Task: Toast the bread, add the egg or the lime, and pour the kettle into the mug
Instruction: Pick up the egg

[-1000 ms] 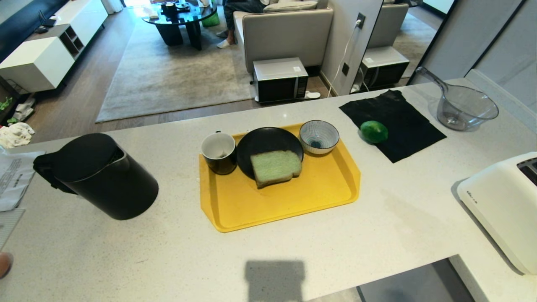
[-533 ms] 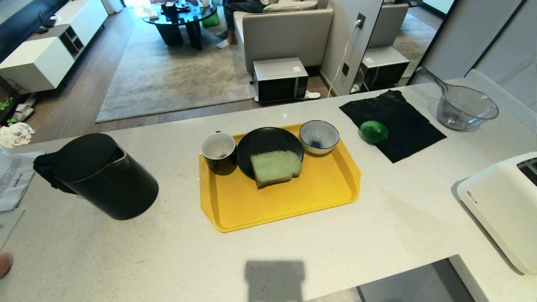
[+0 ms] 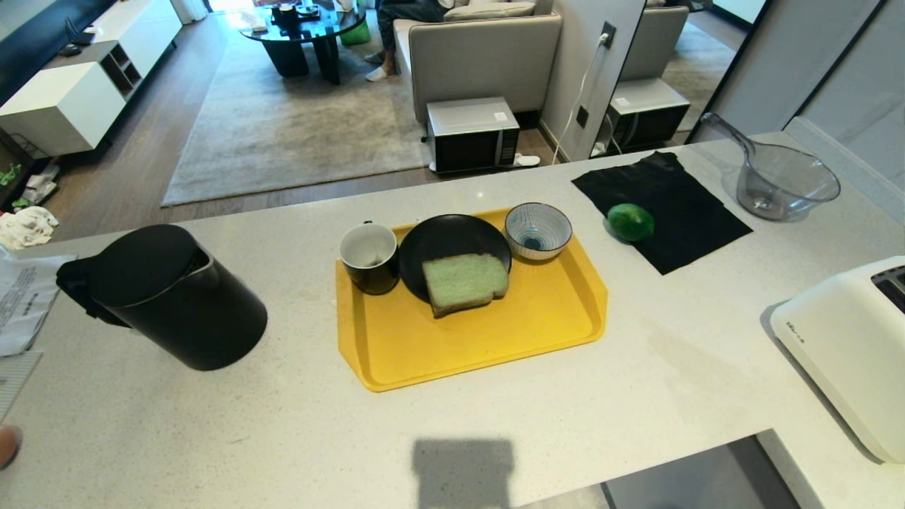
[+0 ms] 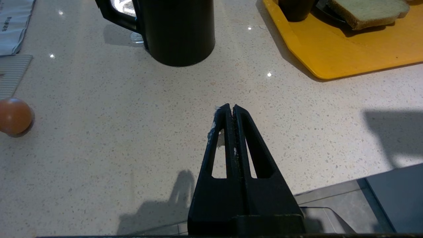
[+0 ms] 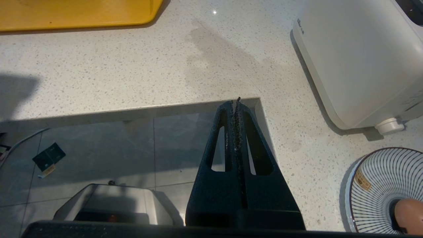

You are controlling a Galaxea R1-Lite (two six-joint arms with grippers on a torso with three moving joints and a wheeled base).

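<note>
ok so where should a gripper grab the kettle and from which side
By the side handle, coming from the robot's left. The kettle stands upright and its body looks too wide for the jaws, while the handle sticks out on the side facing away from the yellow tray, probably within the left gripper's reach.

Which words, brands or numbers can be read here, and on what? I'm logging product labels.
None can be read.
Toaster: small dark brand mark on its side, too small to read.
Paper beside the kettle: printed lines, too blurred to read.
Striped bowl near the toaster: a small brownish sticker, unreadable.
Microwave on the floor: a white label, unreadable.
</note>
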